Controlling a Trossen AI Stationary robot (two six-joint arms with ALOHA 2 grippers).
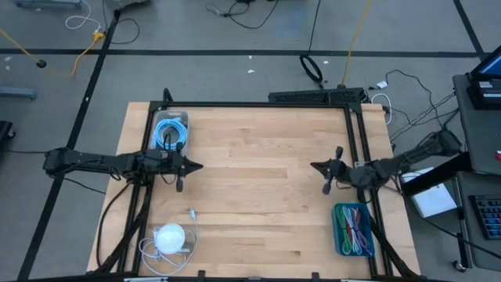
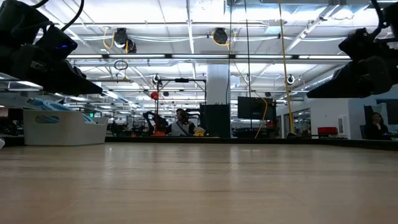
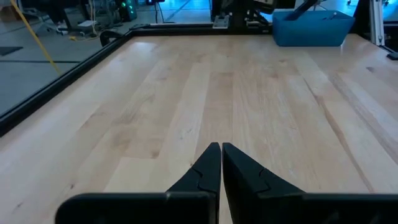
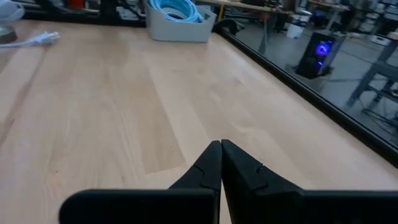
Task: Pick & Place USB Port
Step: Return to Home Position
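A white round device (image 1: 171,237) with a loose white cord and plug (image 1: 191,213) lies on the wooden table near its front left corner; it looks like the USB port. The right wrist view catches its edge (image 4: 7,15) and the plug (image 4: 45,38). My left gripper (image 1: 196,166) hovers shut and empty at the table's left side, pointing toward the middle (image 3: 221,149). My right gripper (image 1: 315,165) hovers shut and empty at the right side, pointing toward the left (image 4: 221,146).
A white bin (image 1: 171,129) of coiled blue cable stands at the far left, also in the low view (image 2: 62,124). A blue bin (image 1: 354,229) of coloured cables sits at the near right. Bare wood (image 1: 258,180) lies between the grippers. Black frame rails (image 1: 258,106) edge the table.
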